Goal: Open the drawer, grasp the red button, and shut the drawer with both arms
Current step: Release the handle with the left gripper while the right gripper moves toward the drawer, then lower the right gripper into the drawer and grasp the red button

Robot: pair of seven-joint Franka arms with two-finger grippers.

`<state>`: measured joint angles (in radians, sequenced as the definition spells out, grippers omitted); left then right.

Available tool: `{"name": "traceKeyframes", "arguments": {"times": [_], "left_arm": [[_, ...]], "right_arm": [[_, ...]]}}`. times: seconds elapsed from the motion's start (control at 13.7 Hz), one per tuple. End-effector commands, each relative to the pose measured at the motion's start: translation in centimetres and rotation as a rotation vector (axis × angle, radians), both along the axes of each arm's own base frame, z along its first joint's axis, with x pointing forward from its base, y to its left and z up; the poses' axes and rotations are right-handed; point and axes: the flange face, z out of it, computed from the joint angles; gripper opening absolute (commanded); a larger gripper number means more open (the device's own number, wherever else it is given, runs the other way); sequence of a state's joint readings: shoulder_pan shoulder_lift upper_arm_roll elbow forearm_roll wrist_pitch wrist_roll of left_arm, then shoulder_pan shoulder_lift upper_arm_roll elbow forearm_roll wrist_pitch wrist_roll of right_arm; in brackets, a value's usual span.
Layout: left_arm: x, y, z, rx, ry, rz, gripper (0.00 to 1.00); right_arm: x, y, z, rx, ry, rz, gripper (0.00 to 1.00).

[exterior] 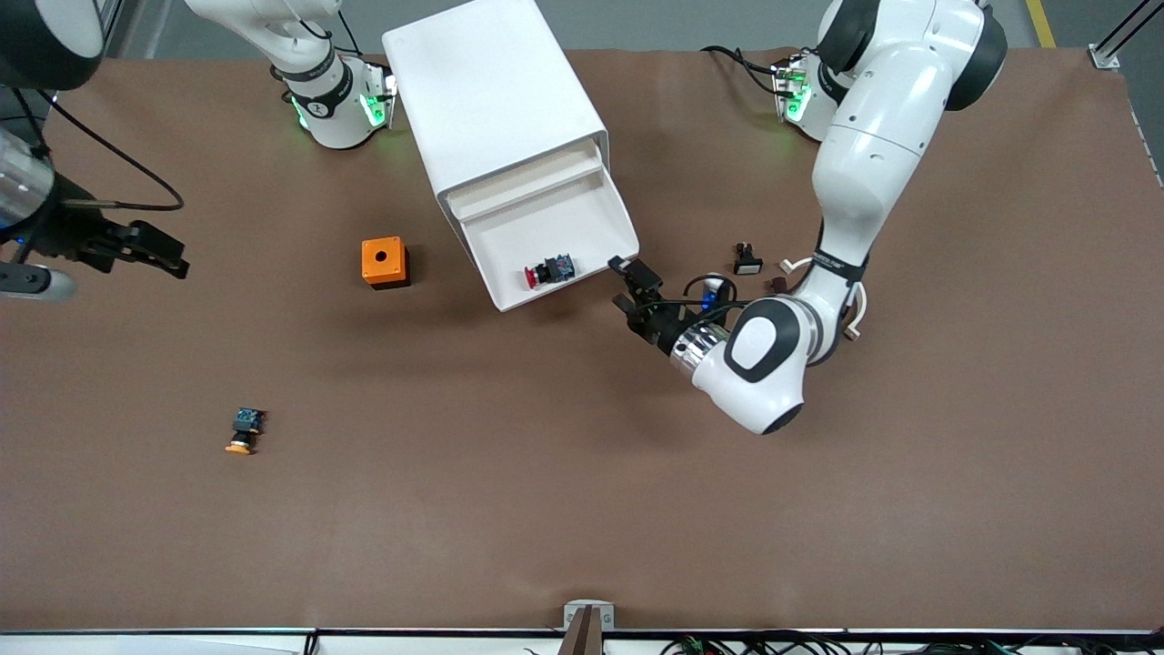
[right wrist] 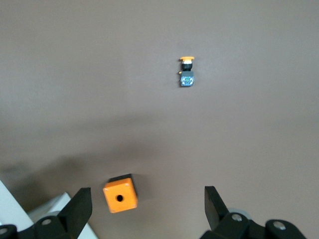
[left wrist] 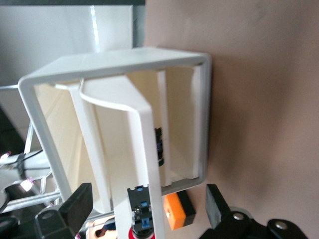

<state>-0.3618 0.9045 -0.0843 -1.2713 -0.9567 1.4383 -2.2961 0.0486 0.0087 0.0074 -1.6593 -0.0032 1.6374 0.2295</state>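
The white cabinet (exterior: 496,100) lies with its drawer (exterior: 509,241) pulled open. The red-capped button (exterior: 548,270) lies inside the drawer near its front wall. My left gripper (exterior: 626,284) is open and empty, low beside the drawer's front corner toward the left arm's end. In the left wrist view the drawer's front wall (left wrist: 149,164) stands between the fingers (left wrist: 75,206), with the button's black and blue body (left wrist: 141,206) just past it. My right gripper (exterior: 175,256) is open and empty, held in the air at the right arm's end of the table.
An orange box with a hole (exterior: 384,261) (right wrist: 120,196) stands beside the drawer toward the right arm's end. The orange-yellow-capped twin (exterior: 244,430) (right wrist: 187,72) lies nearer the front camera. Small black and white parts (exterior: 747,259) lie by the left arm.
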Motion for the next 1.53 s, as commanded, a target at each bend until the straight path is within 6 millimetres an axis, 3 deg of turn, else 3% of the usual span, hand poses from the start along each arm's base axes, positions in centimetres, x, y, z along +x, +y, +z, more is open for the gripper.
{"name": "traceKeyframes", "arguments": {"times": [0.0, 0.22, 0.36, 0.66, 0.87, 1.09, 1.24, 1.46], "left_arm": [[1.8, 2.9, 1.4, 0.056, -0.088, -0.052, 0.99], [4.0, 7.6, 4.2, 0.084, -0.285, -0.159, 0.99], [4.7, 9.3, 5.1, 0.138, -0.363, -0.222, 0.99], [5.6, 11.8, 10.5, 0.166, -0.596, -0.436, 0.99], [6.1, 13.7, 13.0, 0.118, -0.707, -0.565, 0.99], [6.0, 15.2, 17.4, 0.007, -0.851, -0.762, 1.00], [6.1, 15.7, 17.7, -0.032, -0.884, -0.861, 1.00], [6.3, 15.2, 17.8, -0.009, -0.916, -0.916, 1.00]], "right_arm": [[-0.5, 5.8, -0.8, -0.013, 0.018, -0.165, 1.00], [-1.5, 13.0, -1.8, 0.013, 0.044, -0.345, 1.00], [-2.3, 17.3, -2.8, 0.039, 0.073, -0.458, 1.00], [-3.9, 25.5, -5.4, 0.038, 0.083, -0.647, 1.00], [-5.3, 31.4, -8.5, 0.030, 0.077, -0.759, 1.00], [-6.6, 35.9, -11.8, 0.022, 0.067, -0.831, 1.00], [-8.7, 38.7, -14.6, 0.033, 0.048, -0.870, 1.00], [-11.3, 41.1, -18.3, 0.030, 0.013, -0.887, 1.00]]}}
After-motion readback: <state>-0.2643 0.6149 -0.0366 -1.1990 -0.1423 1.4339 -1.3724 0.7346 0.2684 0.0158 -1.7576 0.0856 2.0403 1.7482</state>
